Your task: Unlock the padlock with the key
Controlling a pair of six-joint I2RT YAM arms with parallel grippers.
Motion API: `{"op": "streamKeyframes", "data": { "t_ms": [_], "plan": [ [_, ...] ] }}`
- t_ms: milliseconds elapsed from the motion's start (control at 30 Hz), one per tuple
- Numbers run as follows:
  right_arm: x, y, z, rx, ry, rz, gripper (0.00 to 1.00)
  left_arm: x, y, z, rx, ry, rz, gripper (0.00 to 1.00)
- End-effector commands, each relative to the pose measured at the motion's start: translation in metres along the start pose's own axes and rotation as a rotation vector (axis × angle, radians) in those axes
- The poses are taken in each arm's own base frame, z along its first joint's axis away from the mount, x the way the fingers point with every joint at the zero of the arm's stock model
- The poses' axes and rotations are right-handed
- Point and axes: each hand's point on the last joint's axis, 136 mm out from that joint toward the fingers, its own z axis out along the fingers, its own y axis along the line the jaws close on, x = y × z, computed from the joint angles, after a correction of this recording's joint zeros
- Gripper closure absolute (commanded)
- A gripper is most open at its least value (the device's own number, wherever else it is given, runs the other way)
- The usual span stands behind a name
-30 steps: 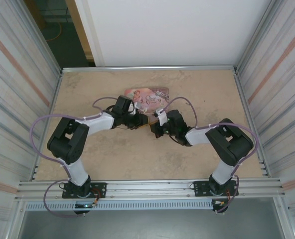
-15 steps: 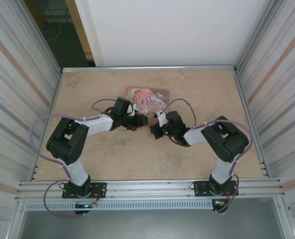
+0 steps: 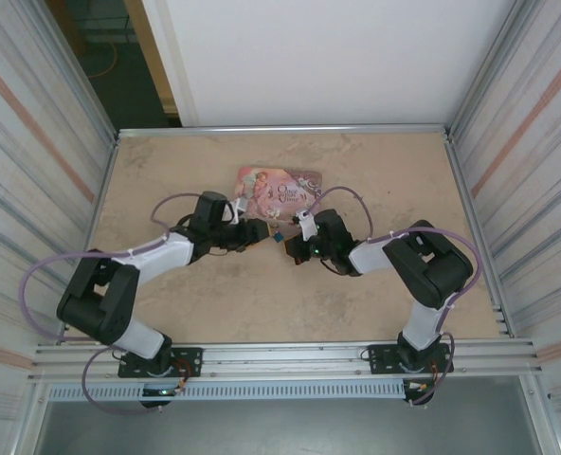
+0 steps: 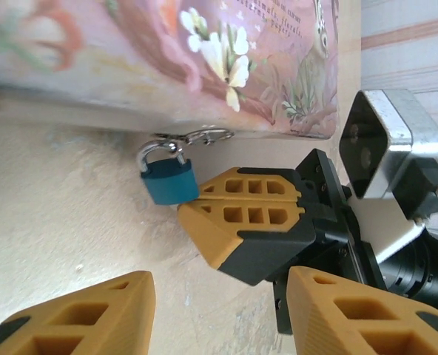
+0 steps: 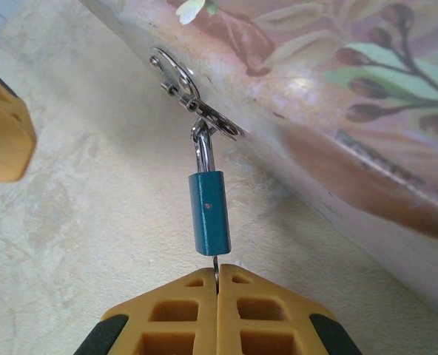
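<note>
**Left end effector**: the fingers stand well apart with nothing between them, just short of the padlock. You have no grip on this side.

**Padlock:** it hangs by its shackle from the metal clasp on the side wall of the pink tin, between the two end effectors. I judge it small, light and rigid, with smooth painted sides that may slip. It is likely to swing on the clasp, and the tin may slide if you pull. Take hold across the flat faces of the blue body, clear of the shackle and keyway, to brace it against the turn.

**Right end effector**: the fingers are pressed together on a thin metal blade, which I judge to be the key. Its tip meets the underside of the lock body. The blade looks slender, so twist gently.

**Surface:** the desk is flat, pale, mottled and matte.

**Room:** striped, curtain-like sheets close both sides, and a white wall stands behind. There is open desk all around the tin.
</note>
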Motion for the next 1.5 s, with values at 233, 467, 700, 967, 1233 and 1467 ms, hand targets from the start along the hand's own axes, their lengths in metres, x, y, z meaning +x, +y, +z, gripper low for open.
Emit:
{"op": "streamKeyframes", "data": {
  "t_ms": [233, 467, 700, 967, 1233, 1467],
  "plan": [
    [-0.009, 0.013, -0.014, -0.057, 0.064, 0.124, 1.00, -0.019, -0.006, -0.035, 0.106, -0.215, -0.042, 0.44],
    [-0.019, 0.025, -0.019, -0.106, 0.088, 0.205, 1.00, -0.017, -0.002, -0.040, 0.189, -0.277, -0.123, 0.41],
    [-0.022, 0.035, -0.022, -0.126, 0.097, 0.284, 1.00, -0.012, 0.005, -0.038, 0.217, -0.283, -0.182, 0.40],
    [-0.027, 0.045, -0.021, -0.130, 0.089, 0.385, 1.00, -0.008, 0.013, -0.028, 0.247, -0.266, -0.244, 0.39],
    [-0.033, 0.051, -0.016, -0.139, 0.077, 0.488, 1.00, -0.004, 0.016, -0.015, 0.252, -0.241, -0.260, 0.39],
    [-0.037, 0.054, -0.013, -0.146, 0.068, 0.538, 1.00, -0.003, 0.016, -0.008, 0.254, -0.229, -0.268, 0.41]
  ]
}}
